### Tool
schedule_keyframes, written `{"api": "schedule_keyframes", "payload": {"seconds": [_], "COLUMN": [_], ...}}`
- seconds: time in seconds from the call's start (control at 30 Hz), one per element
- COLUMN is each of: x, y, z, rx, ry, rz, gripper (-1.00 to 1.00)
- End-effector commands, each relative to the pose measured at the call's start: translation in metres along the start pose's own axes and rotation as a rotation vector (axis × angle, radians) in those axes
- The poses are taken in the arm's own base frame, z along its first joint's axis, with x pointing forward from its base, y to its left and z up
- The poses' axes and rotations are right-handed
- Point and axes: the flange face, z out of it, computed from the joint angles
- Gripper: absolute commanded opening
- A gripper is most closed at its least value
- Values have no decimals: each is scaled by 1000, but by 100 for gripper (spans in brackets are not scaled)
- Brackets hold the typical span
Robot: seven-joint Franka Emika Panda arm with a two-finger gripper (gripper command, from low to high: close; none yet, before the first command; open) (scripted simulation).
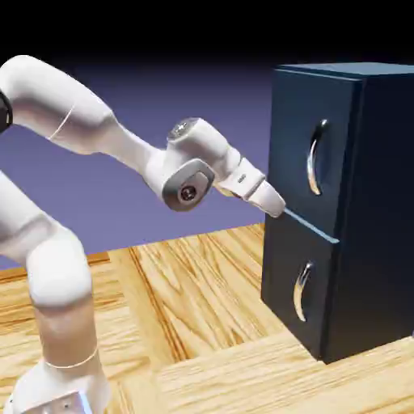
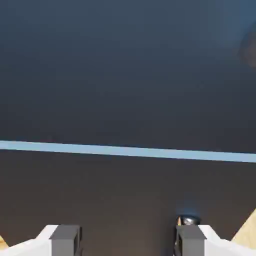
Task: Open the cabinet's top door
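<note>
Top door (image 1: 311,149) still flush shut on the cabinet (image 1: 380,210) at the table's (image 1: 202,323) right, handle (image 1: 317,157) untouched; gripper (image 1: 275,206) spread wide, empty, near the seam between panels, so reach, grasp and pull all remain.

Hand (image 1: 273,204) open, tilted downward

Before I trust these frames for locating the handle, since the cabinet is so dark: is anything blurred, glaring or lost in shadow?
Exterior view: sharp; bright highlights on the top door's handle and the lower handle, the cabinet side near black. Hand view: soft, filled by dark panels, one pale seam line, open claw tips at the bottom edge, a small glint beside one.
</note>
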Motion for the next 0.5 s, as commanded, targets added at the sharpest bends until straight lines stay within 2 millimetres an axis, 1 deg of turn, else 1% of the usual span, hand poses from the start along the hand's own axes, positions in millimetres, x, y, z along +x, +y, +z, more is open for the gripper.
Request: {"api": "schedule_keyframes", "payload": {"seconds": [0.0,0.23,0.47], "x": [1,5,8], "y": [-4,-25,-38], "z": [-3,-24,-43], "rx": [6,35,41], "ry": [6,63,139], "rz": [-52,-412,-763], "gripper": [0,0,0]}}
